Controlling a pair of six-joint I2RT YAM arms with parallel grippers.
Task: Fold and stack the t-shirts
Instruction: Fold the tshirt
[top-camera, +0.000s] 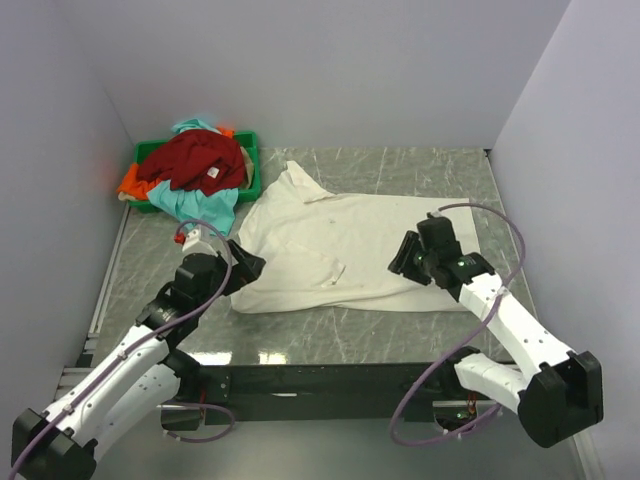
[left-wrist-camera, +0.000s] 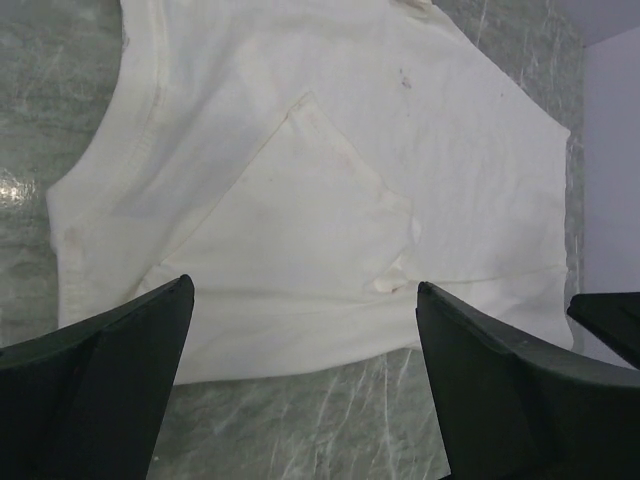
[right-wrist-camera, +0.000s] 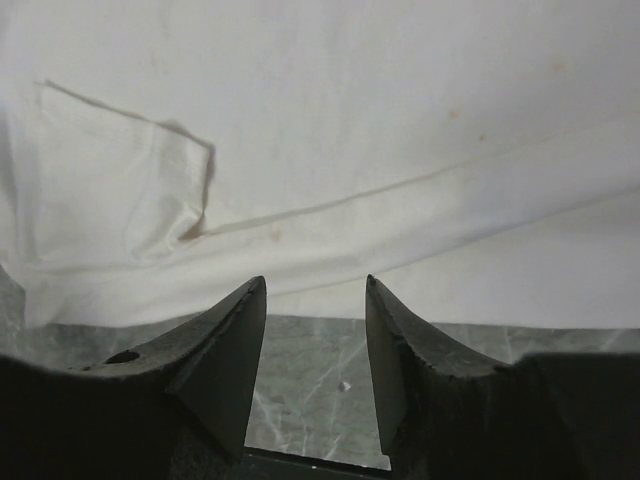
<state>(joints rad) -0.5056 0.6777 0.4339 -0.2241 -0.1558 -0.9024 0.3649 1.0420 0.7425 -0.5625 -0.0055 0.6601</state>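
Cream-white t-shirt (top-camera: 340, 250): lies spread flat on the marbled table (top-camera: 330, 330), mid-table, with its collar toward the far left and one sleeve (top-camera: 310, 262) folded in over the body.
Left gripper (top-camera: 245, 268): sits at the shirt's near-left corner, jaws spread wide and nothing between them.
Right gripper (top-camera: 405, 255): sits at the shirt's right side, over the cloth in the overhead view, jaws partly apart and gripping nothing.
Other t-shirts: the dark red shirt (top-camera: 195, 158), the teal shirt (top-camera: 205, 205) and the orange shirt (top-camera: 132, 183) are heaped in and over the green bin (top-camera: 248, 150) in the far left corner, the teal one hanging over its near rim.
Overhead view only: shows both arms, the bin and most of the outline of the cream shirt.
Left wrist view only: shows the left gripper (left-wrist-camera: 305, 288) from above, with the shirt's near hem running between its two fingers, bare table below the hem and the folded-in sleeve (left-wrist-camera: 300, 220) just beyond.
Right wrist view only: shows the right gripper (right-wrist-camera: 315, 284) with bare table in the gap between its fingers, the shirt's edge just past the fingertips, and a seam line and the sleeve (right-wrist-camera: 110, 190) close up.
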